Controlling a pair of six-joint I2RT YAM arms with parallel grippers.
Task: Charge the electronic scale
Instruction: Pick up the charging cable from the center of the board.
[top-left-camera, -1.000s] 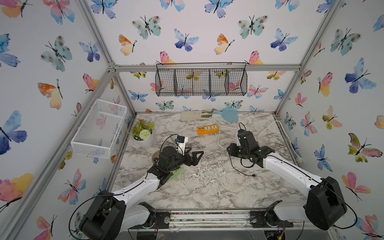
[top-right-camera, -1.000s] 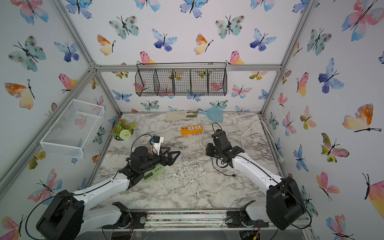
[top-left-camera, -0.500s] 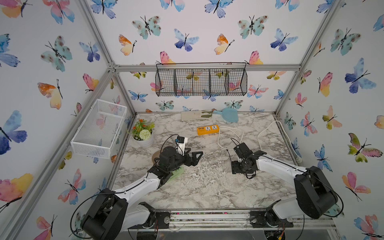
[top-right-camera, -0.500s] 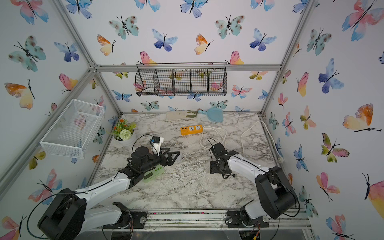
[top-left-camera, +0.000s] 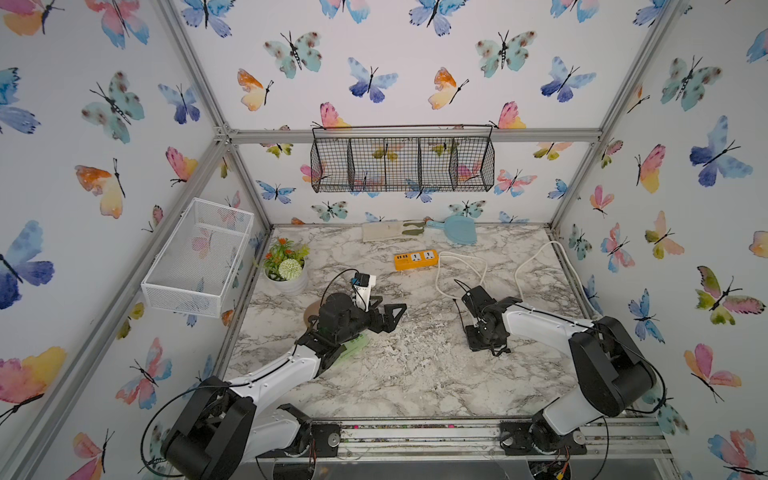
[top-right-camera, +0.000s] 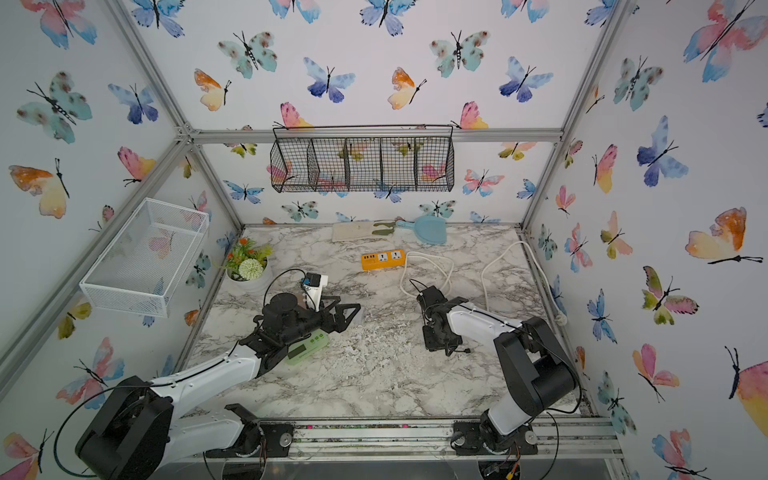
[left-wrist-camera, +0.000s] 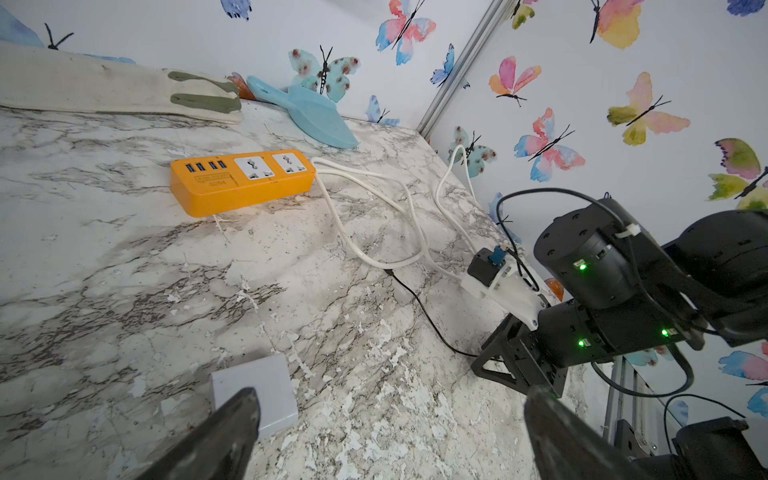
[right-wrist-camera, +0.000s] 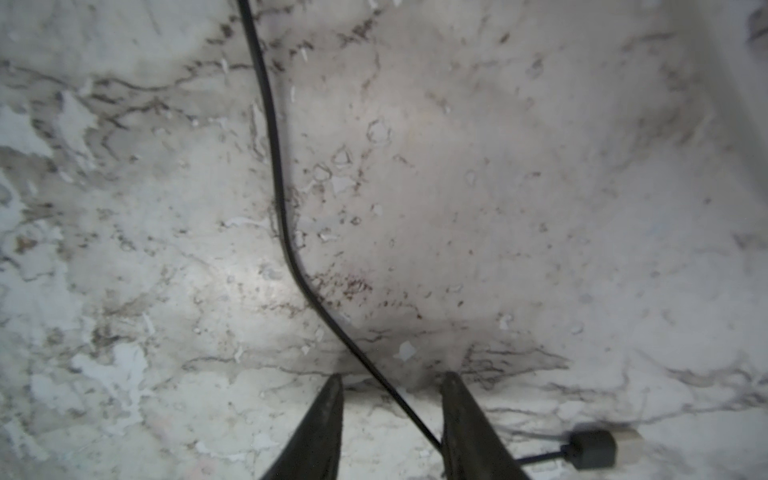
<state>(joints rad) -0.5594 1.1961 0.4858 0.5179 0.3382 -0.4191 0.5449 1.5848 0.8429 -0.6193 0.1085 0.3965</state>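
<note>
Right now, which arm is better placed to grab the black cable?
Right. The right tool straddles the black cable, jaws apart; the left tool hovers open by the scale, far from it.

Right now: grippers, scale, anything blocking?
Left gripper open. Right gripper open, straddling black cable, plug loose on table. Electronic scale partly covered by left arm.

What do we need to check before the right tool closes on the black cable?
1. Black cable runs through right tool: ok.
2. Grip on cable: not ok, jaws apart.
3. Cable plug lying free on table: ok.
4. Orange power strip USB ports empty: ok.
5. Electronic scale charging port located: cannot tell, left arm covers it.
6. Left tool open, empty: ok.
</note>
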